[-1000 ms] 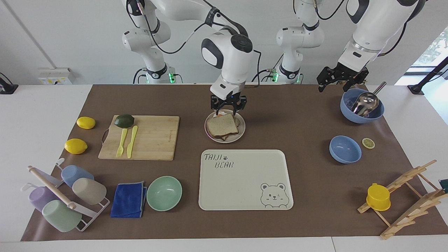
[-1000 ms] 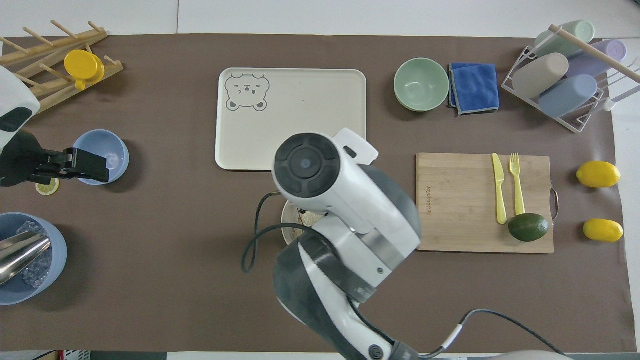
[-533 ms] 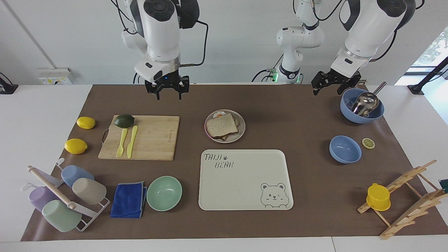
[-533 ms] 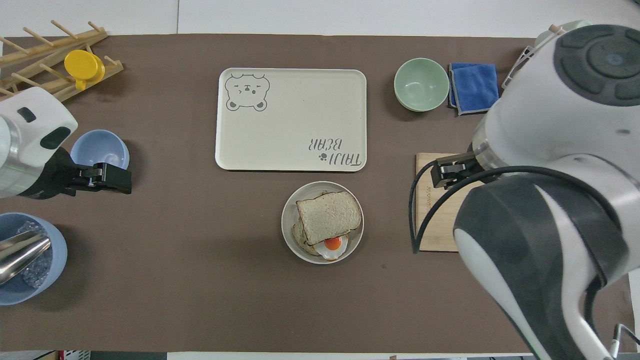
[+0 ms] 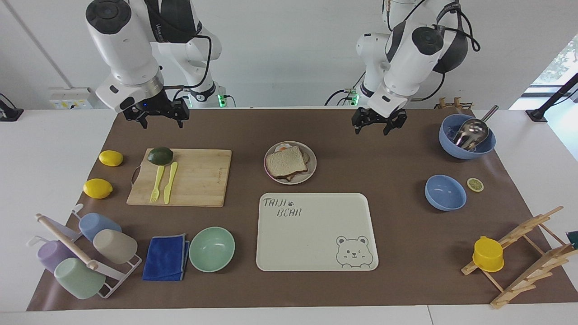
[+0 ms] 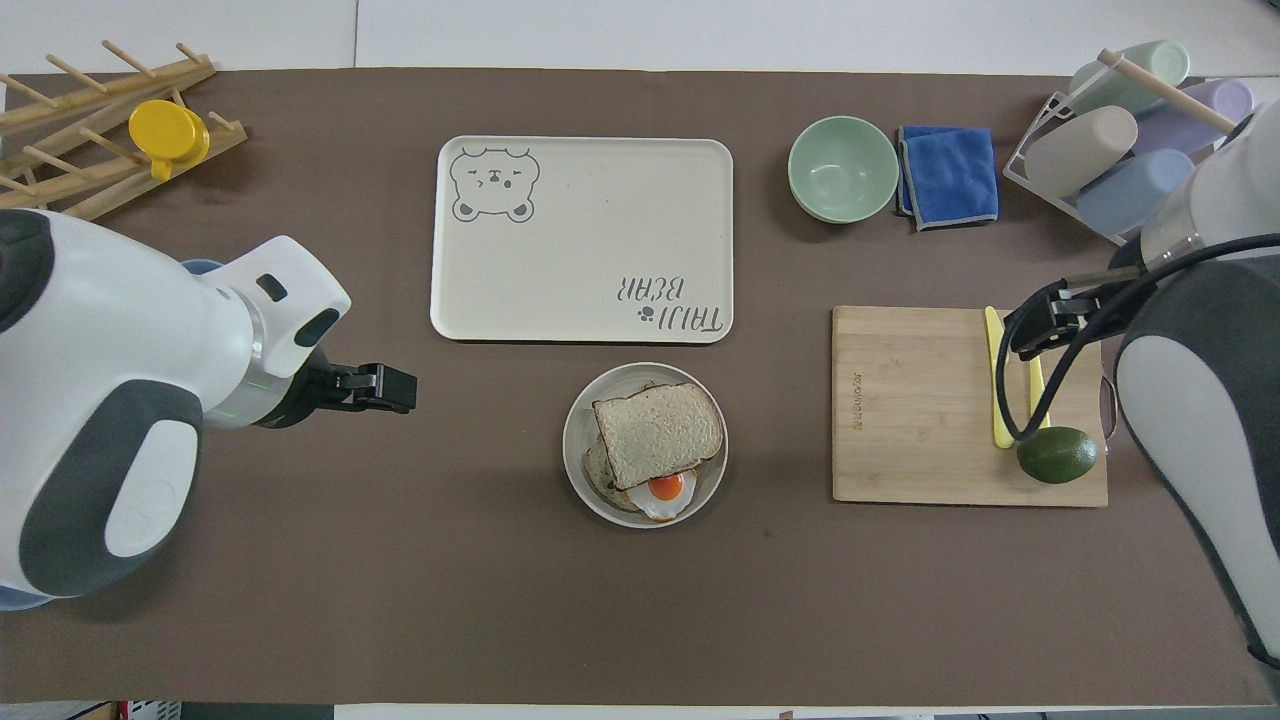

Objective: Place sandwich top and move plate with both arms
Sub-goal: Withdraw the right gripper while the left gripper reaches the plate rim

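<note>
- Two claws are mine, and both are empty now. My right gripper (image 5: 156, 118) hangs in the air over the cutting board, toward the right arm's end of the table. Its fingers look spread, holding nothing.
- My left gripper (image 5: 378, 125) hangs over bare mat near the plate (image 5: 311, 169), toward the left arm's end. Its fingers are open too, and it holds nothing.
- Between my claws lies the sandwich top (image 5: 286, 161). It rests on the stack on the plate, a little skewed; in the overhead view the fried egg (image 6: 665, 490) shows under its edge that is nearer to me.
- The plate stands on the mat, just nearer to me than the tray (image 5: 316, 232) with the bear, and does not touch it.
- My judgement: placing the bread is finished, and moving the plate with the left arm is the step beginning.
- Next, I think my left claw must come down to the plate's rim and move the plate evenly, so the skewed slice does not slide off.
- Compared with one second ago: my right gripper was low at the plate and has now let go and swung away. My left gripper was over the small empty blue bowl (image 5: 467, 137) and has come closer to the plate.
</note>
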Robot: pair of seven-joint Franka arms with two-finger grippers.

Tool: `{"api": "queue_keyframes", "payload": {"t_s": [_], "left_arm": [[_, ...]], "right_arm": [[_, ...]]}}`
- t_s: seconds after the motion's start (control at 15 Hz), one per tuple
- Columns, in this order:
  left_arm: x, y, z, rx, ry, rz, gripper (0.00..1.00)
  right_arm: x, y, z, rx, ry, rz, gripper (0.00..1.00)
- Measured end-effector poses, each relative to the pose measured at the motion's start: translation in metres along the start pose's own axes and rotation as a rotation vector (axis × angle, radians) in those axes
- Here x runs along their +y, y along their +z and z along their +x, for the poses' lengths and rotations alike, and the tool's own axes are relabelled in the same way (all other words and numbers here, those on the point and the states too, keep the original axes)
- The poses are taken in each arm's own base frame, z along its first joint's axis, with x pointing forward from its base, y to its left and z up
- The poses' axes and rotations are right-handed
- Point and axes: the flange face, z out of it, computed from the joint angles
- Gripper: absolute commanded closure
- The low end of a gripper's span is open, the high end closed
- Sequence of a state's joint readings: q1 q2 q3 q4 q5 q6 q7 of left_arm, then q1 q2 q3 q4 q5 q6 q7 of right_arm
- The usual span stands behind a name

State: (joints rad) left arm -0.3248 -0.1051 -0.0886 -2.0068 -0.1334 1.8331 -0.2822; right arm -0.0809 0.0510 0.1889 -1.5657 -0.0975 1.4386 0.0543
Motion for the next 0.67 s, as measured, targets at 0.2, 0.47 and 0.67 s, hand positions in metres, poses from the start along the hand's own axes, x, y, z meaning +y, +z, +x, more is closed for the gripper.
{"api": "queue_keyframes", "payload": {"t_s": [0.2,0.47,0.67], "left_arm": [[0.035,0.042,0.001,-0.011,0.035,0.002,0.0],[0.068,0.113,0.002,0.017,0.087,-0.003,0.01],[0.082,0.151,-0.004,0.026,0.116,-0.002,0.07]], "right_arm": [[0.014,0.002,0.0,-0.008,0.025,0.004,0.0],[0.009,0.0,-0.004,-0.018,0.016,0.0,0.0],[0.017,-0.003,-0.006,-0.009,0.034,0.0,0.0]]}}
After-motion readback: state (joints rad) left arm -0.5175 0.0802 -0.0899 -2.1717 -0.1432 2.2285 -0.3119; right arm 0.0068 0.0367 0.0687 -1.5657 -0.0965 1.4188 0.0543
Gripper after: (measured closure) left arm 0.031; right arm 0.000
